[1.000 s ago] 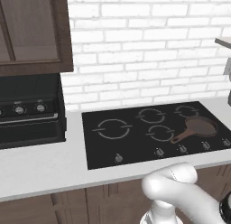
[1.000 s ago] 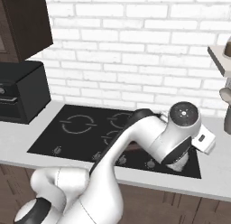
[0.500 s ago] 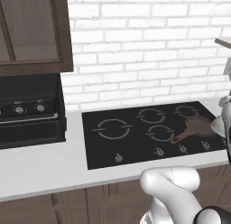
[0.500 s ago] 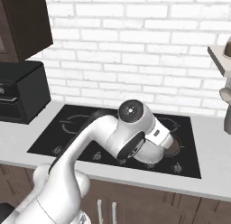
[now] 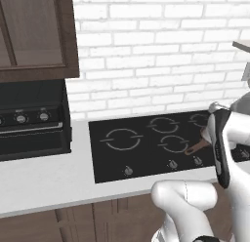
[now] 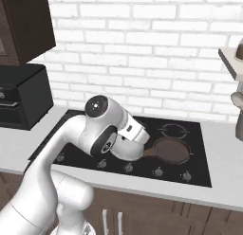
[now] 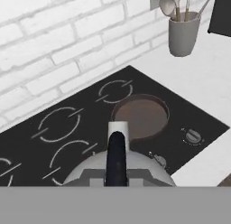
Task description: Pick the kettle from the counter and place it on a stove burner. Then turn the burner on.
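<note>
You've got the kettle (image 7: 118,166) low in hand view: pale silvery-grey dome w/ dark arched handle across the top, upright, sitting above the black glass just short of the knob row. The stove burner (image 5: 122,139), biggest grey ring w/ tick marks, is at the cooktop's left end in left base view, bare, well apart from it. Desk (image 5: 44,175): pale grey-white slab, plain straight front edge, wraps round the glass.

A pale desk (image 5: 44,182) carries a black glass cooktop (image 5: 146,158). Left of the cooktop sits a black oven (image 5: 29,124); right of it, a grey utensil holder (image 7: 182,35).
</note>
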